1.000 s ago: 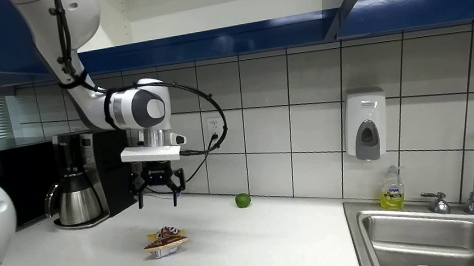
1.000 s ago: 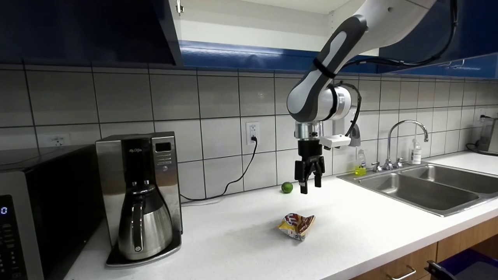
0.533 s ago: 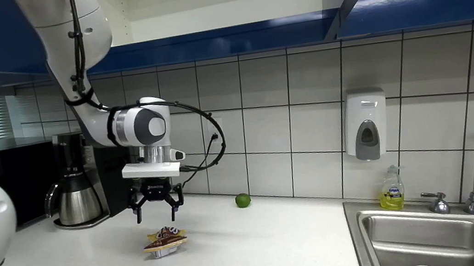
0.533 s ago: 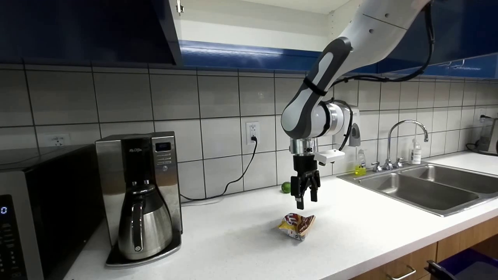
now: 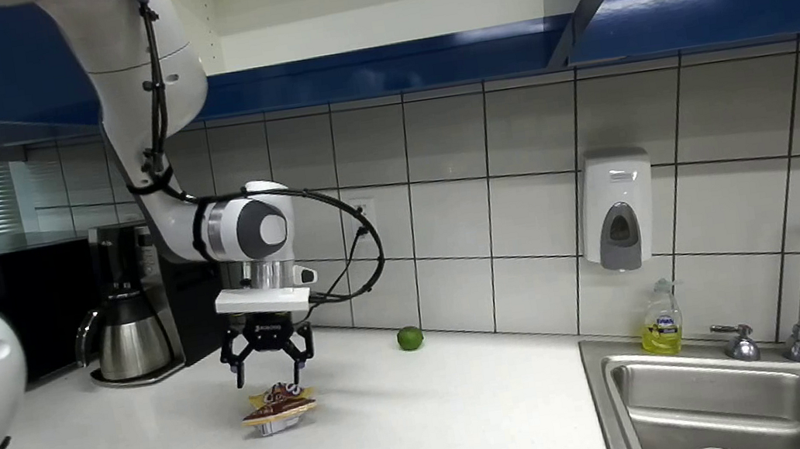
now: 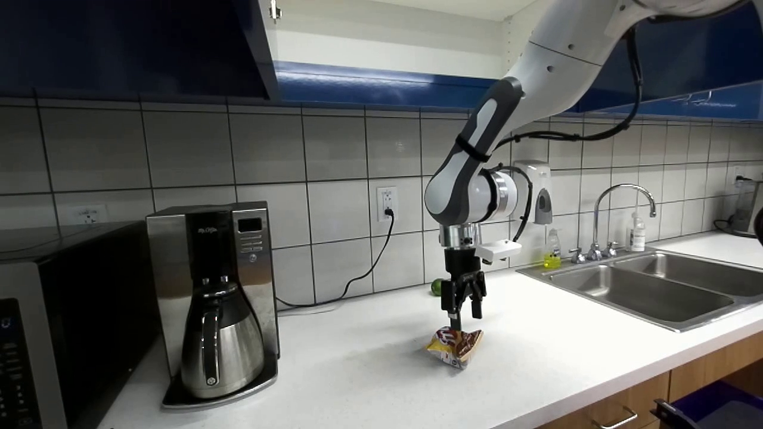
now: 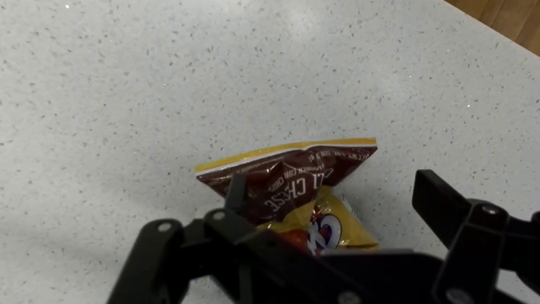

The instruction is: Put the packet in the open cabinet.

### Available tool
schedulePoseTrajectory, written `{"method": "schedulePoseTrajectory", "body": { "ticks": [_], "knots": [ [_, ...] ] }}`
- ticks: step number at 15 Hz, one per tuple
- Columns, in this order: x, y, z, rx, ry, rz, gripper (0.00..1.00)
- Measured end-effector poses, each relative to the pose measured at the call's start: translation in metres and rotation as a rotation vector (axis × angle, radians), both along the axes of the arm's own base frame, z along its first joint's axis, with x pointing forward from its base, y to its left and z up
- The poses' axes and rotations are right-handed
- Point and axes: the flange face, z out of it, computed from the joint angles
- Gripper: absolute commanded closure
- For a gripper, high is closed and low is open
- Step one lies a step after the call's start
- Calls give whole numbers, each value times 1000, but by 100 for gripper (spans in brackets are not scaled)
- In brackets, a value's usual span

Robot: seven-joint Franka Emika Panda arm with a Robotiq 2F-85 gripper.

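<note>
The packet (image 5: 279, 411), reddish-brown and yellow, lies crinkled on the white counter in both exterior views (image 6: 456, 347). My gripper (image 5: 269, 381) points straight down just above it, fingers apart, with nothing between them. In an exterior view one fingertip overlaps the packet's top edge (image 6: 466, 322); I cannot tell whether it touches. In the wrist view the packet (image 7: 295, 181) lies between the open fingers, nearer the left one, which covers part of it. The open cabinet (image 5: 377, 8), white inside with a blue bottom edge, is overhead at the back, also in an exterior view (image 6: 387, 36).
A green round fruit (image 5: 410, 338) sits near the tiled wall. A coffee maker (image 6: 214, 298) and a microwave (image 6: 89, 310) stand on one side. A sink (image 5: 598, 400), a dish soap bottle (image 5: 661, 325) and a wall soap dispenser (image 5: 617, 209) are on the other.
My gripper has come down from well above the counter to just above the packet, fingers still apart. The packet, fruit and cabinet have not moved.
</note>
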Motion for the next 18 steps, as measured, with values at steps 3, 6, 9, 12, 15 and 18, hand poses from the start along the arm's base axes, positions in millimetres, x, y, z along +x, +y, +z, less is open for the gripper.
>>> {"method": "schedulePoseTrajectory", "body": {
  "ticks": [3,6,9,12,15,18],
  "knots": [
    [8,1,-6,0,-11,4,0],
    [17,3,-9,-4,-23,16,0],
    [24,4,-11,-12,-29,31,0],
    [28,4,-16,-26,-28,54,0],
    [30,4,-23,-44,-21,81,0],
    [32,5,-30,-62,-14,108,0]
  ]
}}
